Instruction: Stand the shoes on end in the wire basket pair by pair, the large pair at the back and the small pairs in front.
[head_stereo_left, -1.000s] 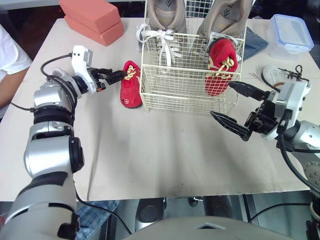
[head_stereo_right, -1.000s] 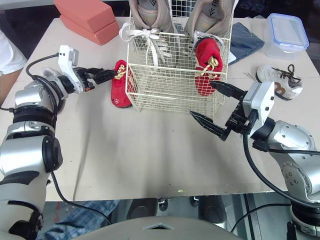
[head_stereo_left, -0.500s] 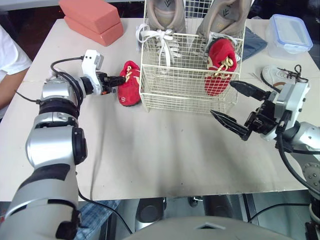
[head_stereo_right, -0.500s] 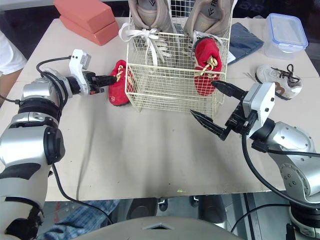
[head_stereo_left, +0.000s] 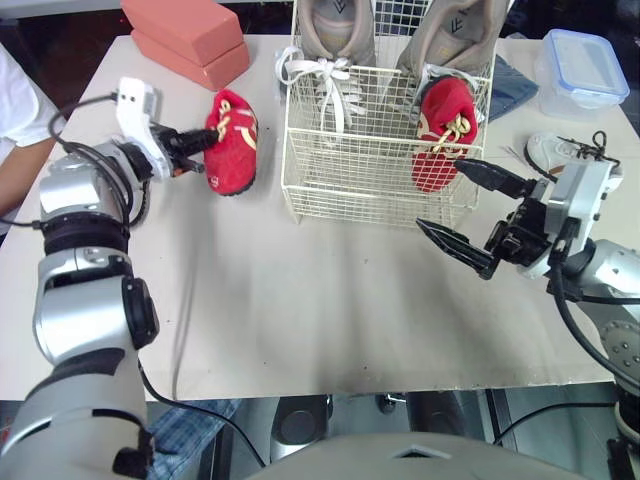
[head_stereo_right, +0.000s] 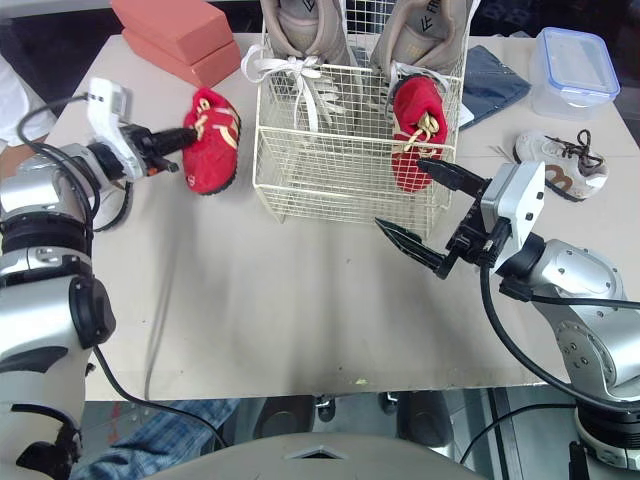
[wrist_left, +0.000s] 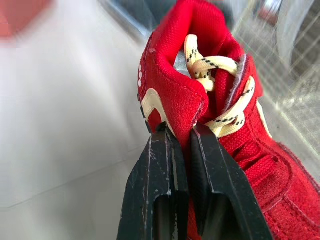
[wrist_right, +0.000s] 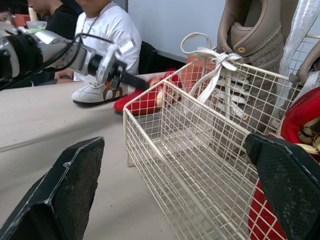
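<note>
Red small shoe (head_stereo_left: 232, 142) pinched at its heel collar by left end effector (wrist_left: 181, 137), fingers clamped tight on the fabric. Shoe is left of the wire basket (head_stereo_left: 350, 190), near but apart from it; cannot tell if the sole touches the tabletop (head_stereo_left: 320, 300). Second red shoe (head_stereo_left: 440, 135) stands on end in the basket's front right corner. Two large beige sneakers (head_stereo_left: 335, 30) stand upright at the basket's back, white laces hanging over the wire. Right end effector (head_stereo_left: 441, 195) spread wide, gripping nothing, just in front of the basket's right side. White small shoe (head_stereo_left: 560, 150) lies on the tabletop to the right, near a lidded plastic container (head_stereo_left: 583, 68). Pink blocks (head_stereo_left: 185, 40) at far left.
</note>
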